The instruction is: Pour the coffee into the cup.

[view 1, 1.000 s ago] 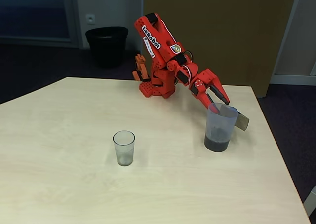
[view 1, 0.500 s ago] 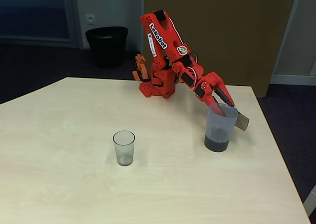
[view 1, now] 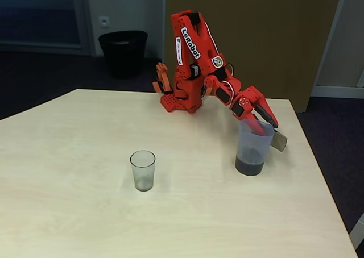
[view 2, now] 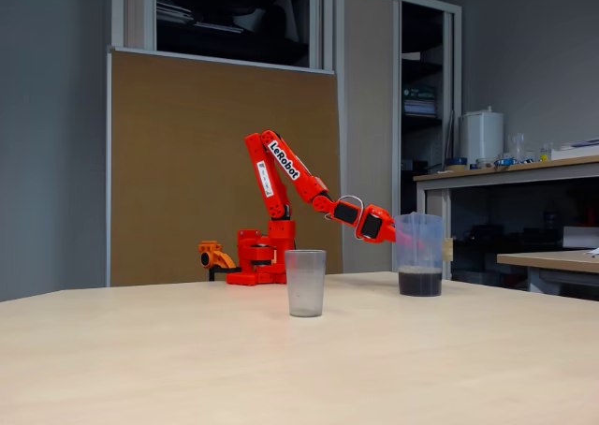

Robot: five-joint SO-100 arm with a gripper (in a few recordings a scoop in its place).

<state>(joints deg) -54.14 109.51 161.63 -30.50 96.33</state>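
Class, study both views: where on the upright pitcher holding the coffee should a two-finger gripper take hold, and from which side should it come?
Probably at the handle tab of the pitcher, nearly level from the arm's side, one finger on each side of the tab. The pitcher stands upright with an open top, the coffee lies low, and the grey handle tab juts out on the right side. The gripper is already at that handle.

cup [view 1: 143, 170]: 1 | pitcher [view 1: 253, 147]: 1 | bin [view 1: 123, 52]: 1 | arm [view 1: 196, 48]: 1
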